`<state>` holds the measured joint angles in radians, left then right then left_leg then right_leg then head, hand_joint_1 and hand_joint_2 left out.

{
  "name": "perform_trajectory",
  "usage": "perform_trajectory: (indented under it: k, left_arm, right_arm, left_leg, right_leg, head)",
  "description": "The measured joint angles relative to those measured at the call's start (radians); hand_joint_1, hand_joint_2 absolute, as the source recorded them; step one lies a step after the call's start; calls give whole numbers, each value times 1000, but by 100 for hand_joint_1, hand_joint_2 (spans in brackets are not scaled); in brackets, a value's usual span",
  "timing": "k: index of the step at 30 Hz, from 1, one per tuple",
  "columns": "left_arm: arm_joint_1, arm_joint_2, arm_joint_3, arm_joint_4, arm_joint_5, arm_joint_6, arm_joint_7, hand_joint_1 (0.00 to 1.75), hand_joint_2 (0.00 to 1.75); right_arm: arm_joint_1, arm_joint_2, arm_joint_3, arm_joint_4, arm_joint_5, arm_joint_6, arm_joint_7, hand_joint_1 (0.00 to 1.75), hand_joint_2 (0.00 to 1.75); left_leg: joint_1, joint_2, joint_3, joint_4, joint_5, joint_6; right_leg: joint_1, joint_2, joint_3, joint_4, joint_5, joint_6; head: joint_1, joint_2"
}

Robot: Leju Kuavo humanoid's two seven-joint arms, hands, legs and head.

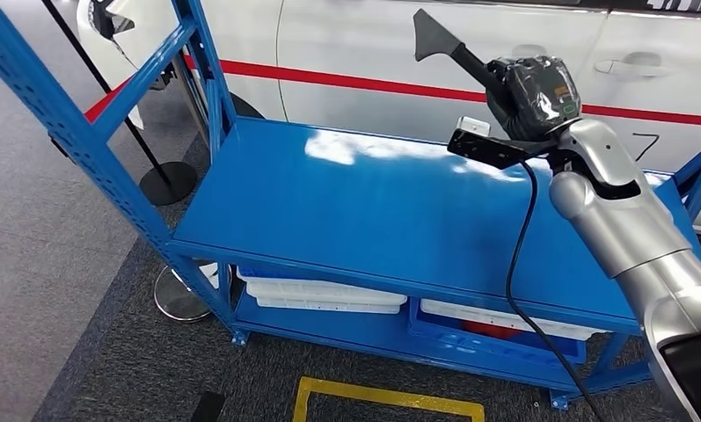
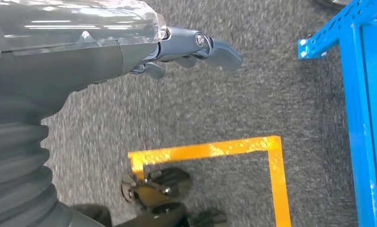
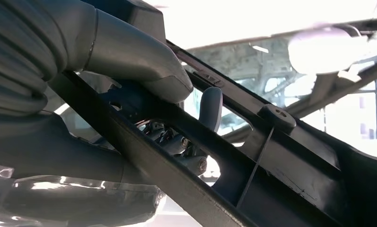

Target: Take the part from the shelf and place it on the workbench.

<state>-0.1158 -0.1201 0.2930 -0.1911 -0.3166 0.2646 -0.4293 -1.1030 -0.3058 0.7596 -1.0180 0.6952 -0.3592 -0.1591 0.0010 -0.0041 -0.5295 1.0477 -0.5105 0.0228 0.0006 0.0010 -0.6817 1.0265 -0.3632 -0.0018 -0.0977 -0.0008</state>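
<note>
My right hand is raised above the far right of the blue bench top and grips a black plastic part, whose flared end points up and to the left. Close up in the right wrist view, the thumb presses on the part's long ribbed bar, and darker fingers wrap behind it. In the left wrist view my left hand hangs over the grey carpet, its fingers stretched out with nothing in them.
White trays lie on the lower shelf. A white car stands right behind the bench. Blue uprights rise at the left, with a stanchion base beyond. A yellow floor marking lies in front. A black cable hangs from my right arm.
</note>
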Motion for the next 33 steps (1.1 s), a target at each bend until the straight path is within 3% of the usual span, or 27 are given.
perform_trajectory:
  k: [2,4,6,8,9,10,11,12,14,15,16,18,19,20,23,24,25,26,28,30,31,33]
  left_arm:
    - [0,1,-1,0,-3,0,1,0,175]
    - [0,1,-1,0,-6,3,3,0,175]
    - [-2,0,-1,0,-7,6,5,0,175]
    - [-4,0,-2,0,-8,8,5,0,175]
    - [-3,0,-2,0,-8,8,5,0,175]
    - [-3,0,-3,0,-9,8,5,0,175]
    - [-4,-1,-3,0,-9,8,5,0,175]
    - [-4,-1,-4,0,-9,8,5,0,175]
    - [-5,-1,-4,0,-9,8,5,0,175]
    - [-5,-1,-5,0,-9,8,5,0,175]
    - [-5,-2,-5,0,-10,9,5,0,175]
    - [-5,-2,-6,0,-10,9,6,0,175]
    - [-4,-2,-6,0,-10,9,7,0,175]
    - [-4,-2,-6,0,-10,9,8,0,175]
    - [-5,-2,-6,0,-10,8,11,0,175]
    - [-5,-2,-6,0,-10,8,11,0,175]
    - [-6,-2,-6,0,-11,8,11,0,175]
    - [-7,-2,-6,0,-11,8,11,0,175]
    - [-10,-2,-7,0,-11,8,11,0,175]
    - [-12,-1,-7,-2,-11,9,11,0,175]
    - [-12,-1,-7,-2,-11,10,11,0,175]
    - [-10,-2,-7,-3,-11,11,12,0,175]
  right_arm:
    - [-12,0,3,7,-6,2,0,175,175]
    - [-20,0,8,16,-18,2,-2,175,175]
    - [-30,-1,15,28,-32,0,-3,175,175]
    - [-36,-1,21,39,-40,-2,-3,175,175]
    - [-37,0,25,44,-42,-4,-3,175,175]
    - [-37,0,29,49,-44,-4,-3,175,175]
    - [-37,0,32,53,-46,-4,-3,175,175]
    - [-37,0,35,57,-47,-5,-3,175,175]
    - [-39,2,36,60,-50,-7,-3,175,175]
    - [-40,4,36,62,-50,-9,-3,175,175]
    - [-41,5,37,64,-50,-11,-3,175,175]
    - [-43,8,39,68,-50,-14,-3,175,175]
    - [-44,11,41,70,-50,-15,-3,175,175]
    - [-46,15,42,72,-50,-15,-3,175,175]
    - [-50,25,43,76,-50,-14,-1,175,175]
    - [-50,28,44,78,-50,-14,0,175,175]
    - [-50,31,46,79,-50,-15,0,175,175]
    - [-50,33,47,80,-50,-15,1,175,175]
    - [-50,38,49,82,-46,-17,6,175,175]
    - [-49,42,49,84,-38,-25,12,175,175]
    - [-48,45,50,85,-34,-29,14,175,175]
    - [-44,51,53,89,-26,-37,16,175,175]
  left_leg:
    - [-4,-1,-1,-22,11,3]
    - [-1,3,-11,-36,37,13]
    - [4,7,-30,-46,65,22]
    - [5,7,-61,-46,89,25]
    - [6,7,-76,-45,100,24]
    - [7,7,-92,-42,111,21]
    - [9,7,-108,-39,121,18]
    - [10,7,-122,-34,129,14]
    - [10,6,-145,-25,144,3]
    - [10,6,-151,-23,153,-3]
    - [9,5,-155,-25,162,-10]
    - [10,4,-160,-29,176,-23]
    - [12,4,-167,-22,163,-29]
    - [13,3,-179,3,131,-33]
    - [16,3,-224,180,-14,-41]
    - [16,3,-229,237,-34,-43]
    - [16,3,-222,269,-32,-44]
    - [16,3,-200,267,-12,-43]
    - [15,3,-107,165,23,-35]
    - [11,1,-18,33,9,-24]
    - [8,0,2,-5,-2,-19]
    - [5,0,-2,-23,11,-8]
  right_leg:
    - [-3,-2,-3,-7,18,13]
    - [-4,-1,-12,0,4,24]
    - [-8,0,-39,74,-78,33]
    - [-15,0,-70,205,-165,43]
    - [-18,0,-74,254,-178,48]
    - [-22,-1,-62,272,-167,53]
    - [-26,-1,-35,256,-143,56]
    - [-29,-1,9,207,-119,58]
    - [-29,0,110,71,-118,56]
    - [-27,1,141,21,-128,51]
    - [-23,3,154,-5,-137,44]
    - [-22,1,144,-13,-124,26]
    - [-23,-2,136,-15,-113,16]
    - [-25,-5,125,-18,-100,7]
    - [-22,-7,83,-19,-63,-7]
    - [-20,-7,67,-18,-50,-8]
    - [-18,-6,50,-16,-38,-7]
    - [-17,-6,33,-13,-27,-5]
    - [-16,-5,3,-7,-6,0]
    - [-14,-6,-15,-3,14,11]
    - [-15,-6,-19,-4,24,17]
    - [-17,-6,-21,-14,42,31]
  head:
    - [0,0]
    - [0,0]
    - [0,0]
    - [0,0]
    - [1,0]
    - [1,0]
    - [1,0]
    - [1,0]
    - [0,0]
    - [0,0]
    - [0,0]
    - [1,0]
    - [1,0]
    - [1,0]
    - [1,0]
    - [1,0]
    - [1,0]
    - [1,0]
    - [1,0]
    - [1,0]
    - [1,0]
    - [2,0]
